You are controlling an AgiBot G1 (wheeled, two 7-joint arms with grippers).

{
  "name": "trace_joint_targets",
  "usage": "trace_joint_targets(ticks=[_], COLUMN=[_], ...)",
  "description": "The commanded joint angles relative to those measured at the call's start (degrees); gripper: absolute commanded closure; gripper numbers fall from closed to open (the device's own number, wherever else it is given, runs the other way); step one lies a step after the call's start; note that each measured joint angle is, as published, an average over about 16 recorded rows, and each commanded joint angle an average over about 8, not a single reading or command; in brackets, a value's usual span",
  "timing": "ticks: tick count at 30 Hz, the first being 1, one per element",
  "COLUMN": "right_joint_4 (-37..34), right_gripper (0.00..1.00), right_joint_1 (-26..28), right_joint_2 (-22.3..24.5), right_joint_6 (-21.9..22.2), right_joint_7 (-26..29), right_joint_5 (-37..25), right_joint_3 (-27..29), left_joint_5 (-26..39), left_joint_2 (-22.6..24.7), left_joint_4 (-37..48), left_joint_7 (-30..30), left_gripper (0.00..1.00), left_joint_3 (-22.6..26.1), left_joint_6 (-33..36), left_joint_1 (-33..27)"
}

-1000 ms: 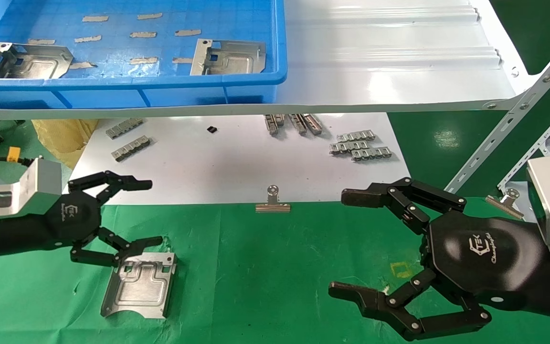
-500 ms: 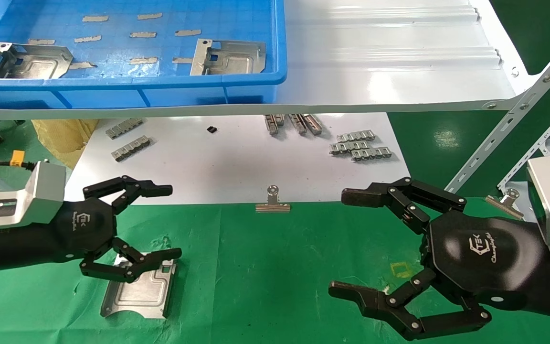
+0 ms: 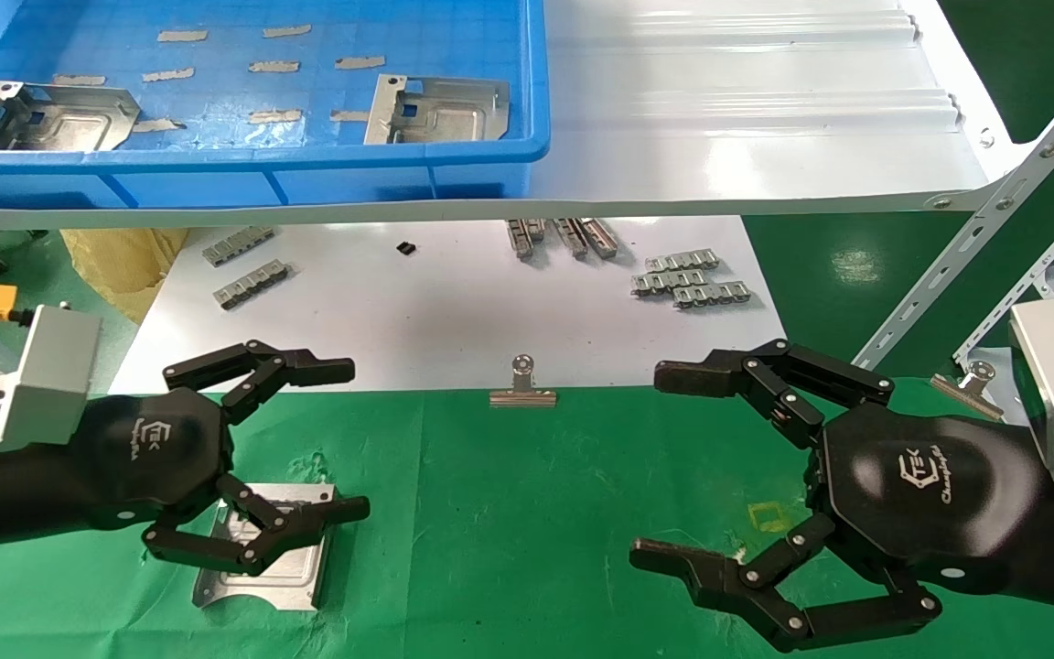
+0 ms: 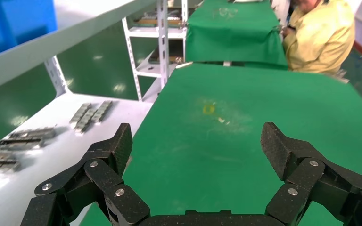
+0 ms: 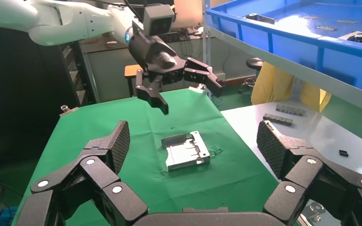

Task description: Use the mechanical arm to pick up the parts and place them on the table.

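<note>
One silver-grey part [image 3: 262, 563] lies flat on the green table [image 3: 509, 513] at the near left. It also shows in the right wrist view [image 5: 186, 150]. My left gripper [image 3: 350, 439] is open and empty. It hovers above the part, and its lower finger crosses over the plate in the head view. The right wrist view shows it well above the cloth [image 5: 188, 87]. Two more parts [image 3: 47, 117] [image 3: 440, 110] lie in the blue bin [image 3: 307, 178] on the shelf. My right gripper [image 3: 653, 465] is open and empty over the near right of the table.
A flat white board [image 3: 454, 311] carries grey toothed strips [image 3: 692, 279] [image 3: 248, 270], with a binder clip [image 3: 522, 389] on its front edge. The glossy white shelf [image 3: 747, 137] overhangs it. A slotted metal upright [image 3: 975, 247] stands at the right. A person in yellow [image 4: 320, 35] sits far off.
My left gripper has risen off the part and moved a little to the right, staying open. The part stays on the cloth. The right arm has not moved.
</note>
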Motion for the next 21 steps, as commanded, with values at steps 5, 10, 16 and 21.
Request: trace_joint_targets(ticks=[5, 10, 16, 21], right_joint_4=[0.00, 0.00, 0.00, 0.00], right_gripper=[0.00, 0.00, 0.00, 0.00], right_joint_1=[0.00, 0.00, 0.00, 0.00], right_joint_2=[0.00, 0.00, 0.00, 0.00], right_joint_6=[0.00, 0.00, 0.00, 0.00], right_joint_7=[0.00, 0.00, 0.00, 0.00], right_joint_5=[0.00, 0.00, 0.00, 0.00], right_joint_3=[0.00, 0.00, 0.00, 0.00], left_joint_5=[-0.52, -0.96, -1.48, -1.78], left_joint_2=[-0.95, -1.74, -2.69, -3.24], left_joint_4=[-6.02, -11.08, -17.12, -20.63], left_joint_7=[-4.26, -7.84, -12.11, -14.60], left_gripper=[0.00, 0.00, 0.00, 0.00], left_joint_3=[-4.19, -7.72, -11.93, -14.37], left_joint_6=[-0.61, -1.12, -1.72, -2.08], left_joint_1=[3.35, 6.16, 9.52, 11.47])
